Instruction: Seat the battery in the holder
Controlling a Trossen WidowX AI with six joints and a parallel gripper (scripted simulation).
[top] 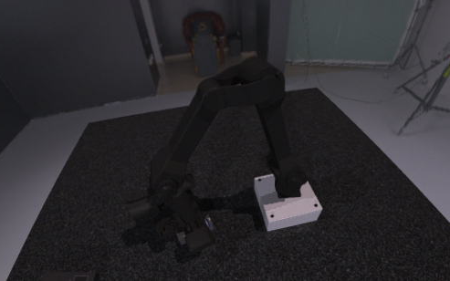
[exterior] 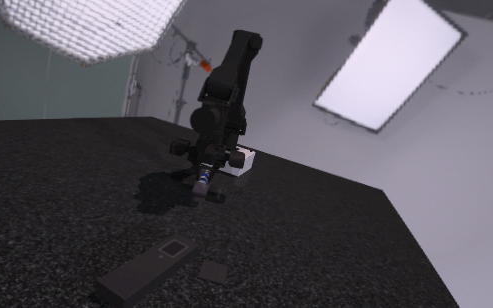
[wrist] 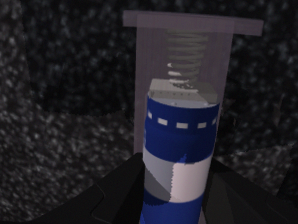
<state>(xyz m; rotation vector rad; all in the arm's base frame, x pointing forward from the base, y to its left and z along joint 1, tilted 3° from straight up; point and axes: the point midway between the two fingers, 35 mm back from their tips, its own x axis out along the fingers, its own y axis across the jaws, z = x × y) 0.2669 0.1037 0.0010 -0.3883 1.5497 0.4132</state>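
Observation:
The battery (top: 209, 223) (exterior: 204, 177) (wrist: 176, 145) is blue with a white band. My gripper (exterior: 206, 170) (wrist: 172, 164) is shut on its sides. In the wrist view its pale flat end points towards the coil spring (wrist: 187, 52), whose near end reaches that end face. The spring runs from the end wall of the purplish-grey holder (exterior: 200, 189) (wrist: 242, 27). The battery lies over the holder's length, and the holder's side shows beyond it. The battery's terminal end and the lip are hidden below the wrist frame. How deep the battery sits cannot be told.
A white open-topped box (top: 295, 220) (exterior: 238, 170) stands around the arm's base. A long dark device (top: 62, 276) (exterior: 135, 275) with a square panel lies on the dark table (top: 363, 237) (exterior: 323, 240). A small flat dark square (exterior: 213, 271) lies beside the device.

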